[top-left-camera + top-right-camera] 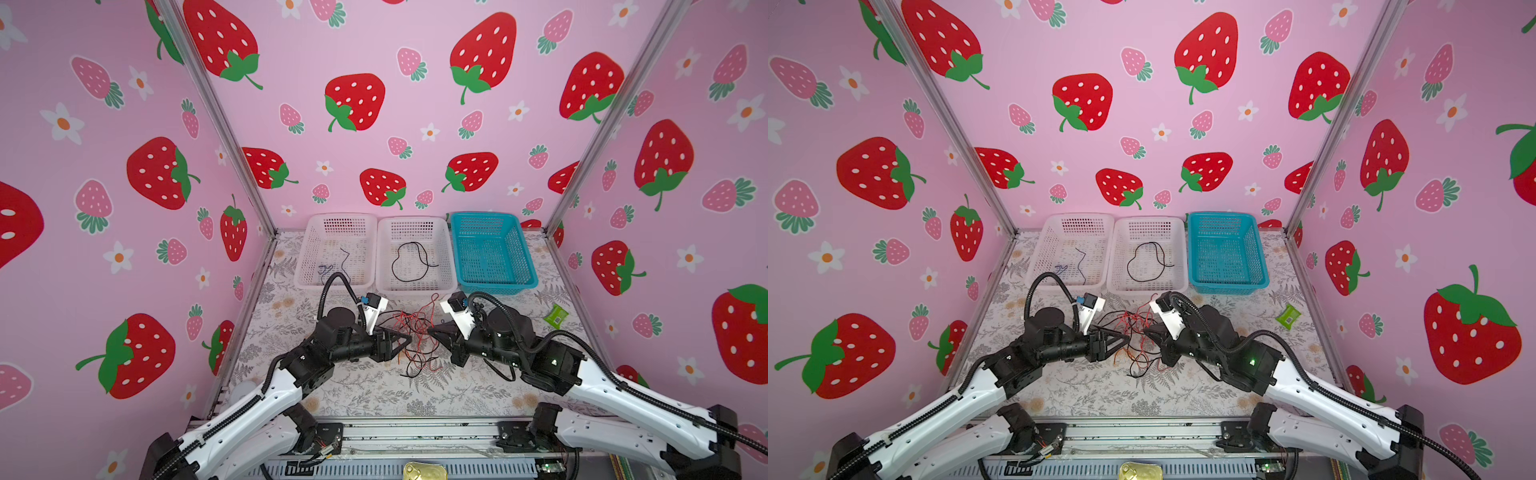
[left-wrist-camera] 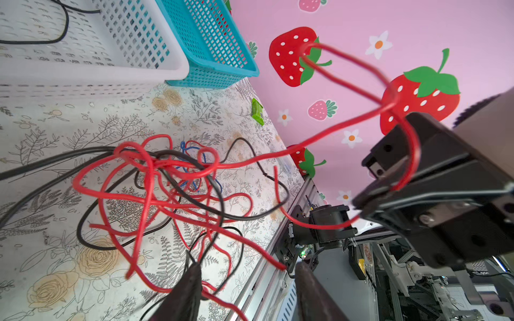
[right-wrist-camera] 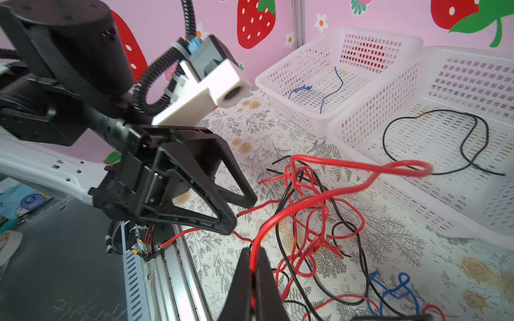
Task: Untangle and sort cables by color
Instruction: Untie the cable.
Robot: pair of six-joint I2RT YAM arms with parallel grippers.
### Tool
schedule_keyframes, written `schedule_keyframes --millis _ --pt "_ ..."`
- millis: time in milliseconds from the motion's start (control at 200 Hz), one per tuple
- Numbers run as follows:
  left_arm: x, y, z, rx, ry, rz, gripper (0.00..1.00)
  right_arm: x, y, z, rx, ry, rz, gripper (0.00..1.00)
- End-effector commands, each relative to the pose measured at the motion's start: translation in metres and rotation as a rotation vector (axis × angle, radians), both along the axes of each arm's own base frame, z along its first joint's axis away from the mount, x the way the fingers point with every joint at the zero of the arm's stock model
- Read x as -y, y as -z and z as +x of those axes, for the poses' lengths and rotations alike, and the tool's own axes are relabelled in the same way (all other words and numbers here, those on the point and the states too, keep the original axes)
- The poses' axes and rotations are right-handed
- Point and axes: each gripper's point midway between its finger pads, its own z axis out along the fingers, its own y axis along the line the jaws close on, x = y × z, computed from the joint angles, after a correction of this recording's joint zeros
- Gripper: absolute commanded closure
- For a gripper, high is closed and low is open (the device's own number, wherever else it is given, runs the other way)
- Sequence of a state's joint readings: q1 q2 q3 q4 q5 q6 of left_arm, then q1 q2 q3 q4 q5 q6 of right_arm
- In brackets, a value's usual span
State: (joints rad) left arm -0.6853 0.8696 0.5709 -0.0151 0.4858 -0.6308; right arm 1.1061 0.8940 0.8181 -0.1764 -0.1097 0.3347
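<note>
Shows, just below mid-frame, a loose tangle of red and black cables (image 1: 415, 338) on the floral table (image 1: 374, 395). Puts the left gripper (image 1: 405, 345) at the tangle's left edge and the right gripper (image 1: 430, 331) at its right edge, tips facing. Lines up three baskets above: left white basket (image 1: 337, 219) with a thin dark blue cable (image 1: 345, 257), middle white basket (image 1: 413, 221) with a looped black cable (image 1: 409, 262), blue basket (image 1: 484, 216) rightmost. Sets a small green packet (image 1: 557, 316) right of centre, well apart.

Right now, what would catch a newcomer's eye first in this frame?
A tangle of red and black cables sprawls mid-table, the right gripper shut on a red cable rising from it. Behind stand three baskets: one white basket holding a blue cable, a second white basket holding a black cable, and a teal basket.
</note>
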Motion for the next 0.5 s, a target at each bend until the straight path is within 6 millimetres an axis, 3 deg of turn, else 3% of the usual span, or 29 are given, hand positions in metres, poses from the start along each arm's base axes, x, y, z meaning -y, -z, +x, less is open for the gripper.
schedule_keyframes --millis 0,495 --pt "0.002 -0.005 0.004 0.024 -0.006 0.028 0.44 -0.003 -0.047 -0.014 0.075 -0.082 0.135 1.00" --pt "0.013 0.016 0.016 0.022 -0.040 0.142 0.44 0.002 -0.069 -0.042 0.079 -0.213 0.241 1.00"
